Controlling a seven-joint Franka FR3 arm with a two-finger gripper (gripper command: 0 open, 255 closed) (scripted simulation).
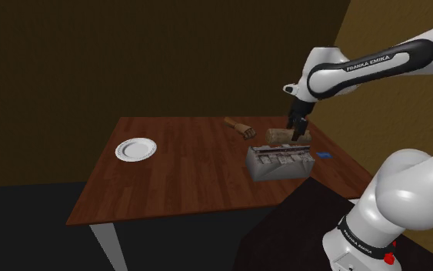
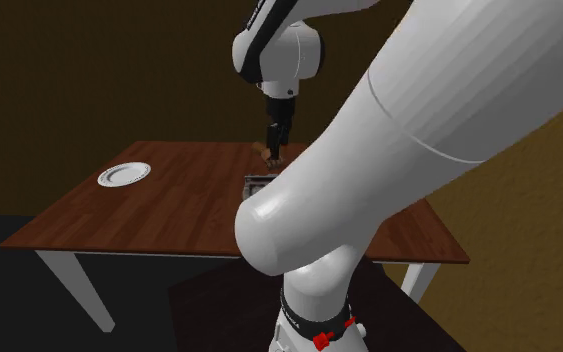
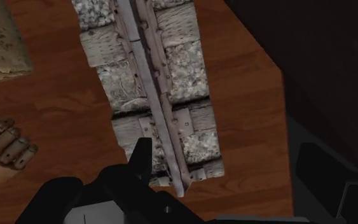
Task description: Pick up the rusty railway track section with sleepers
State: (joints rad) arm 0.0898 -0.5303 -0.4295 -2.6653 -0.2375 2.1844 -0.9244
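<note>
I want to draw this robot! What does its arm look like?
A white arm of rounded tube shapes with dark joints. One dark band says FRANKA EMIKA in white letters. The gripper is all black, and red marks sit near the base.

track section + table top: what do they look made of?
Track section: a dull grey rail, likely metal, with bolt heads along it. The sleepers look like weathered grey planks on a pebbly, stone-like bed. Little rust colour shows. Table: reddish-brown wood, judging by its plank seams and grain.

The desk (image 1: 176, 177) is smooth, reddish wood planks; the track section (image 3: 171, 76) shows dull grey metal rail, weathered wooden sleepers, rough gravel.
</note>
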